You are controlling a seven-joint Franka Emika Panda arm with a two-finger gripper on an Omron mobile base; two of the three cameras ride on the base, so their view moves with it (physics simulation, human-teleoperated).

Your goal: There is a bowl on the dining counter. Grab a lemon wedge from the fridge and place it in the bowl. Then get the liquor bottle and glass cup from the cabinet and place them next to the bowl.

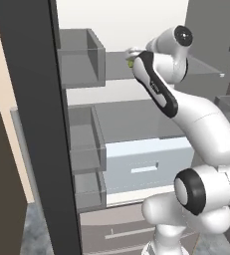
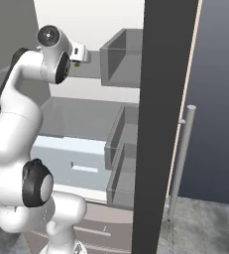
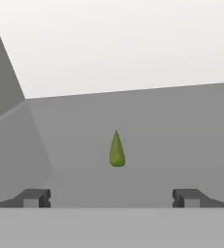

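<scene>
Gripper (image 3: 111,198) stands with its jaws spread as wide as they go and nothing between them; in the hand view the two dark fingertips (image 3: 36,198) rise far apart at the bottom, one to each side; ahead of them, centred in the gap but apart from both tips, lies the lemon wedge (image 3: 116,150), a small yellow-green sliver with its pointed end away from the hand, resting on a flat grey shelf (image 3: 171,126) inside the fridge (image 1: 136,169); behind the wedge the shelf meets the white back wall, and a grey side wall slants in at the left of the hand view; in the left base view the white arm reaches up and forward into the open fridge, its hand at the level of the upper shelf, with a speck of the wedge's green (image 1: 130,63) showing just beside the wrist; in the right base view the same green speck (image 2: 78,63) sits under the hand at the shelf edge; grey door bins (image 1: 81,57) hang on the open door to the side, and a pale blue-white drawer (image 1: 146,167) sits lower in the fridge under a second shelf; a long vertical handle (image 2: 183,158) shows on the right base view's door.
</scene>
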